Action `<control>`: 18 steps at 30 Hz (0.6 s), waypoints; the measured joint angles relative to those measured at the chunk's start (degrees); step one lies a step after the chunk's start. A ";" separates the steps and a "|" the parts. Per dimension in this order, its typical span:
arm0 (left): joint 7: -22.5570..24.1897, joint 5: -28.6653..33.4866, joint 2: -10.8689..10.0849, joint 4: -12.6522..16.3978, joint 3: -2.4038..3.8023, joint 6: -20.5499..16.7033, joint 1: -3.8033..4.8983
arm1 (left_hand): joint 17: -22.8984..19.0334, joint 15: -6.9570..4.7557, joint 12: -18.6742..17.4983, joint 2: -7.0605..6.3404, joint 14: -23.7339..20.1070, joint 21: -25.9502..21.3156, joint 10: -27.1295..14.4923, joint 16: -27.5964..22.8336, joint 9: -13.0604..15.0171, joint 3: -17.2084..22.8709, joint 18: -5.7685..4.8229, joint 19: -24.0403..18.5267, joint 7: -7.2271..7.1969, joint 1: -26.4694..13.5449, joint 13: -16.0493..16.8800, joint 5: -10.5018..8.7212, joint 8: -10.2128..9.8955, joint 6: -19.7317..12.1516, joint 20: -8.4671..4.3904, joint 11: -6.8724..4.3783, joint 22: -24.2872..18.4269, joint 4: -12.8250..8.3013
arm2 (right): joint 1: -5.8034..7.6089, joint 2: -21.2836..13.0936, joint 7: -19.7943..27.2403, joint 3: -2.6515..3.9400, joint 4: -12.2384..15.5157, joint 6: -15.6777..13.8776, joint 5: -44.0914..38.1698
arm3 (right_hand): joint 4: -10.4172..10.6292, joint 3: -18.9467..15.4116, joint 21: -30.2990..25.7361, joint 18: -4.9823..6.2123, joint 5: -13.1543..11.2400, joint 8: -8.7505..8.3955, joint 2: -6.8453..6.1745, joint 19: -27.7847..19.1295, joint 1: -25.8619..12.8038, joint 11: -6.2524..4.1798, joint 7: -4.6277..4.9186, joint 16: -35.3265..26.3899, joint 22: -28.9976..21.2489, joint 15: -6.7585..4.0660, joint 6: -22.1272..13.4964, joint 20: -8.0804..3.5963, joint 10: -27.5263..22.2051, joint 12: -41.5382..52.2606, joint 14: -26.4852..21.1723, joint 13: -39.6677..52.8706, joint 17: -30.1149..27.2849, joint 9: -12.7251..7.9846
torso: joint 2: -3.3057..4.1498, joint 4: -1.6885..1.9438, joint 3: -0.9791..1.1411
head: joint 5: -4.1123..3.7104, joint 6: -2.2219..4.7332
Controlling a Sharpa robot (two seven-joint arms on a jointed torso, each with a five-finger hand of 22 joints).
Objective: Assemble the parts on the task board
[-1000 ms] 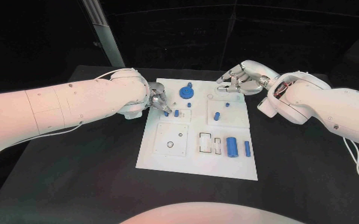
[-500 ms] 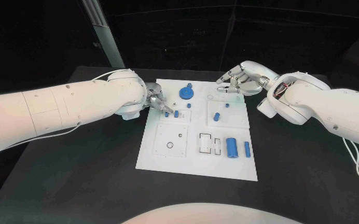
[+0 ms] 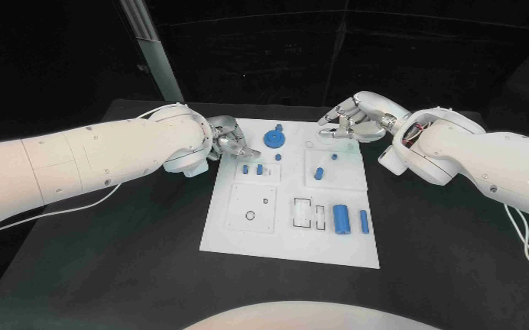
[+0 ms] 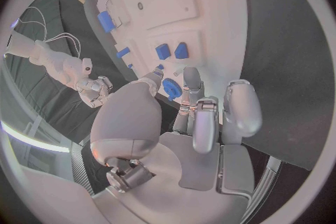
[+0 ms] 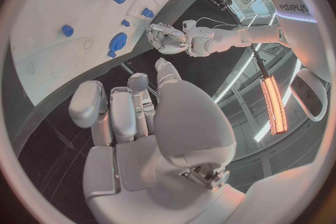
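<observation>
The white task board [image 3: 289,238] lies in the middle of the black table. My left hand [image 3: 228,140] hovers at the board's far left corner, fingers loosely apart [image 4: 194,87], holding nothing. Just in front of it two small blue pegs [image 3: 251,169] stand side by side in the board, also seen as pegs [image 4: 171,51] from the left wrist. A blue round gear piece [image 3: 274,140] sits at the far edge. My right hand [image 3: 351,122] hangs over the far right corner, fingers loosely curled [image 5: 119,112], empty. A blue peg [image 3: 319,172] lies below it.
A blue cylinder [image 3: 342,218] and a thin blue bar [image 3: 365,220] lie on the board's near right part. A square plate with a small hole [image 3: 252,206] sits near left. Black table surrounds the board.
My left hand has let go of a small blue peg beside the other one and drawn back toward the board's far left corner. The right hand has barely moved.
</observation>
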 measured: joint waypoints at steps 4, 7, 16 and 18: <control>8.01 4.60 0.26 -0.44 0.00 -3.00 0.04 | -14.12 1.89 -5.37 1.14 -7.85 -17.23 -8.11 -15.09 -2.08 0.16 2.86 -11.31 2.06 6.77 -4.03 0.00 -1.37 -2.27 1.80 2.31 -15.70 -2.17 | 0.00 -0.03 0.01 0.00 -0.05 0.00 0.00 | 0.00 0.00 0.00 0.00 -0.03 0.00 0.00 0.00 0.00 0.00 0.00 0.00 0.00 0.00 0.00 0.00 0.00 0.00 0.00 0.00 0.00 0.00 | 0.01 0.00 0.02 | -0.06 0.18; 13.61 6.69 1.21 -0.95 -0.03 -5.06 0.05 | -25.09 2.97 -8.94 1.51 -15.21 -21.63 -11.81 -24.80 -3.95 2.56 2.87 -14.24 2.97 14.42 -7.16 0.00 -3.15 -3.63 2.78 3.23 -18.69 -6.33 | 0.00 -0.01 0.02 0.00 -0.13 0.00 0.00 | 0.00 0.00 0.00 0.00 -0.03 0.00 0.00 0.00 0.00 0.00 0.00 0.00 0.00 0.00 0.00 0.00 0.00 0.00 0.00 0.00 0.00 0.00 | 0.02 0.00 0.02 | -0.17 0.29; 22.75 0.66 5.84 -3.42 -0.57 -9.56 -0.29 | -25.97 3.31 -17.91 -1.33 -13.16 -22.82 -10.79 -22.40 -11.80 6.87 2.86 -12.02 3.27 20.69 -18.71 -0.32 -9.88 0.94 3.52 4.12 -20.21 -11.72 | 0.00 0.29 0.04 0.00 -0.42 -0.01 0.00 | 0.00 0.00 0.00 0.00 0.10 0.00 0.24 0.00 -0.24 0.00 0.00 0.00 -0.05 0.00 0.00 0.00 0.00 0.01 0.00 -0.05 0.01 0.00 | 0.07 -0.13 0.01 | -0.31 0.67; 23.21 -1.92 6.87 -4.30 -0.78 -9.98 -0.50 | -26.64 3.55 -19.69 -1.92 -13.10 -22.82 -10.68 -22.38 -12.99 7.20 2.86 -11.86 3.38 20.60 -20.82 -0.32 -10.94 2.04 3.67 4.24 -20.32 -12.05 | 0.00 0.34 0.05 0.00 -0.44 -0.01 0.00 | 0.00 0.00 0.00 0.01 0.17 0.00 0.24 0.00 -0.24 0.00 0.00 0.00 -0.05 0.00 0.00 0.00 0.00 0.01 0.00 -0.05 0.01 0.00 | 0.07 -0.13 0.01 | -0.36 0.75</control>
